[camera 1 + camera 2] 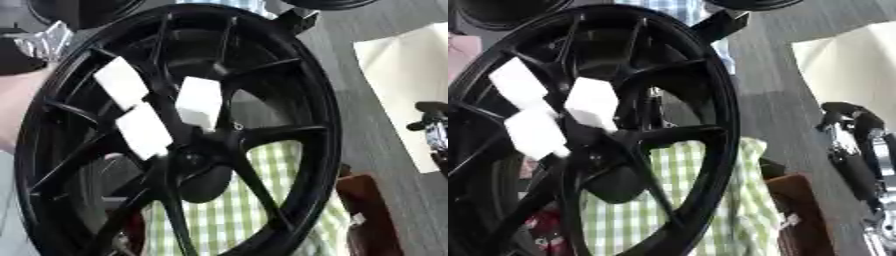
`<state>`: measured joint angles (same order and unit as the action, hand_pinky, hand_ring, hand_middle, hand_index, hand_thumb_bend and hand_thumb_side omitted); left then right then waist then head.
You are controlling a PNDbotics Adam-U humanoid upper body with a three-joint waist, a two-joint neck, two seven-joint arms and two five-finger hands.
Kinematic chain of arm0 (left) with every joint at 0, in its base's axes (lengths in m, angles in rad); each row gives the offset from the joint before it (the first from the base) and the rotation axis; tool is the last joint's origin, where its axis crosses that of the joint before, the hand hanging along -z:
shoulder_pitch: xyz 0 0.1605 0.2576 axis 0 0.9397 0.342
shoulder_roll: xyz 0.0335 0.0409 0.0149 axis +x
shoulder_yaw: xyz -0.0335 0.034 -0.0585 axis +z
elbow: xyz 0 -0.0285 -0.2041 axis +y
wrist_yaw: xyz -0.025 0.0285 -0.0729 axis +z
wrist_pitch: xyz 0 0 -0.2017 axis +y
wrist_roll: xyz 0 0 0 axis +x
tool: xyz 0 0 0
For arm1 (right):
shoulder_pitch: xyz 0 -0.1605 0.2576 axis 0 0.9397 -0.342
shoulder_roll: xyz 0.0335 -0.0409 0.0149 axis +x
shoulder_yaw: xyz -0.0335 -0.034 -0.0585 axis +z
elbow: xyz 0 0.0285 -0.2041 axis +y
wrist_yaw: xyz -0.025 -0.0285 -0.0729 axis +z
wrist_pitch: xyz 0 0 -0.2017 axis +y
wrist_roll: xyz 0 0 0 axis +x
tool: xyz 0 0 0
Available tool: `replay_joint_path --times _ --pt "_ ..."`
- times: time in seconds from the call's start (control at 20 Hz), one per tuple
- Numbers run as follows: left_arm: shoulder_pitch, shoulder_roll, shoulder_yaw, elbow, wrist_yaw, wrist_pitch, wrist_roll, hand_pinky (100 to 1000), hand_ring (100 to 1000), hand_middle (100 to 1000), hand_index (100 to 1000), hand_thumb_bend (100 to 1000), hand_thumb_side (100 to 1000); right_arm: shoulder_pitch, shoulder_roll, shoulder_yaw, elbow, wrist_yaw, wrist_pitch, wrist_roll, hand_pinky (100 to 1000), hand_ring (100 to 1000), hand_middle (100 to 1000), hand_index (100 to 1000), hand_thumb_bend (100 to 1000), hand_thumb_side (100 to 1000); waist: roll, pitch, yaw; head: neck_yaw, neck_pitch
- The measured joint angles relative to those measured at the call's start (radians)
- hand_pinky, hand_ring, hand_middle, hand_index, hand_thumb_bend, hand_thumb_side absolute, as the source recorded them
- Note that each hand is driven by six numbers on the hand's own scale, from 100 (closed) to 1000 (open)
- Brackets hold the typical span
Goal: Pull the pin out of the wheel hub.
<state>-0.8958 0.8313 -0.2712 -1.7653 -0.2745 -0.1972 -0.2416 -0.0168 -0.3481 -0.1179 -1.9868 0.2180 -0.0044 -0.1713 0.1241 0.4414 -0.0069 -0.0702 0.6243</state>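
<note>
While the black wheel hub (175, 135) fills most of both views and stands on edge, tilted, we look straight through its spokes. Three white rectangular blocks (144, 131) sit on the spokes just above the hub's centre (194, 161), two to the left and one to the right, close together. We cannot pick out the pin among them or at the centre, so we cannot say where it sits. A small bright ring (238, 126) shows just beside the right block, at the root of a spoke.

Behind the spokes lies a green and white checked cloth (232, 210), visible through the lower openings. A red patch (544, 235) shows through the openings at the bottom left. A brown box-like thing (798, 215) stands near the rim's lower right, on the grey floor (780, 100). A pale sheet (407, 65) lies at the upper right, well apart from the hub.

Our right hand (852, 117) comes in at the right edge, beside that sheet and well apart from the rim. Its dark fingers are curled and hold nothing, with the silver-jointed forearm (859, 170) running down below it. We see our left hand only in the left view, at the upper left by the rim.
</note>
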Motion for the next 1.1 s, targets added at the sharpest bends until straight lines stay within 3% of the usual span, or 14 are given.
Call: replay_joint_path --times 0.2,0.25,0.55,0.75,0.9,1.1 --pt "-0.098 0.078 -0.047 0.044 -0.062 -0.058 -0.062 854 803 771 848 100 292 -0.001 0.000 0.001 0.000 0.000 -0.009 0.003 885 644 779 758 100 810 0.000 0.000 -0.004 0.030 -0.002" --pt "-0.118 0.083 -0.057 0.058 -0.078 -0.074 -0.077 856 806 775 850 100 297 -0.001 0.000 0.001 0.000 -0.001 -0.010 0.003 885 644 778 758 100 777 0.000 0.000 -0.003 0.039 -0.002" --pt "-0.188 0.064 -0.105 0.158 -0.166 -0.168 -0.172 866 816 786 852 100 321 0.002 -0.009 -0.005 0.000 -0.017 -0.023 -0.004 884 648 778 759 100 760 -0.009 0.000 0.003 0.077 -0.003" --pt "-0.214 0.046 -0.119 0.207 -0.170 -0.224 -0.266 878 819 786 844 137 317 0.012 -0.022 -0.012 0.000 -0.020 -0.037 -0.012 883 649 778 759 100 755 -0.018 0.000 0.010 0.085 -0.002" --pt "-0.240 0.033 -0.085 0.200 -0.071 -0.211 -0.470 880 817 780 829 174 314 0.019 -0.029 -0.016 0.000 -0.020 -0.044 -0.018 883 649 777 759 100 752 -0.020 0.000 0.019 0.085 -0.002" --pt "-0.244 0.034 -0.063 0.157 0.052 -0.123 -0.558 886 818 775 826 238 317 0.022 -0.037 -0.018 0.000 -0.020 -0.048 -0.022 882 649 777 758 100 753 -0.020 0.000 0.021 0.082 -0.002"
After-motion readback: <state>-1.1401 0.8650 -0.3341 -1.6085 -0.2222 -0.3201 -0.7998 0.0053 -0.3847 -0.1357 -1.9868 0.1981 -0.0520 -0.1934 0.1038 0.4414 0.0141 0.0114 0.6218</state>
